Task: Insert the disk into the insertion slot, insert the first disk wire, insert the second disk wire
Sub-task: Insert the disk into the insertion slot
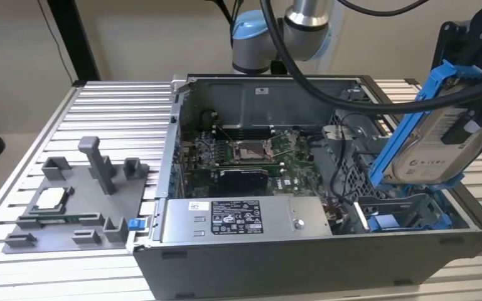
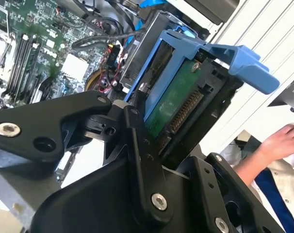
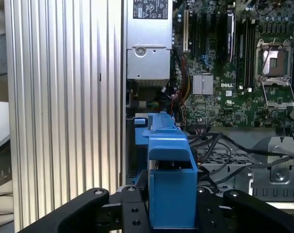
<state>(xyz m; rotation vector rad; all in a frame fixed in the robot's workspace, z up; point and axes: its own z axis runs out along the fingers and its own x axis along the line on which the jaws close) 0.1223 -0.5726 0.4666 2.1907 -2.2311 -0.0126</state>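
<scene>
One step of three is live, and it's the first: disk into slot. My gripper (image 1: 474, 119) is clamped on the disk (image 1: 425, 153), a finger pressing each side of its upper end. In both wrist views that hold looks firm and centred.

The disk hangs on edge and upright, toward the exterior view's right. It sits over the near corner of the case (image 1: 308, 263) on that same side. The slot (image 1: 404, 216) lies just below, blue rails showing. Disk and slot are apart, nothing touching yet.

Neither wire is in, by my reading. In the second wrist view the connector (image 2: 186, 109) on the disk's end is bare. In the first wrist view black cables (image 3: 220, 145) sprawl loose over the perforated metal by the bay.

Seating this, I judge, calls for keeping it upright, squaring the frame to those rails and going down straight. The cables must stay out from under it. A person's hand (image 2: 278, 141) rests off to the side, well apart.
</scene>
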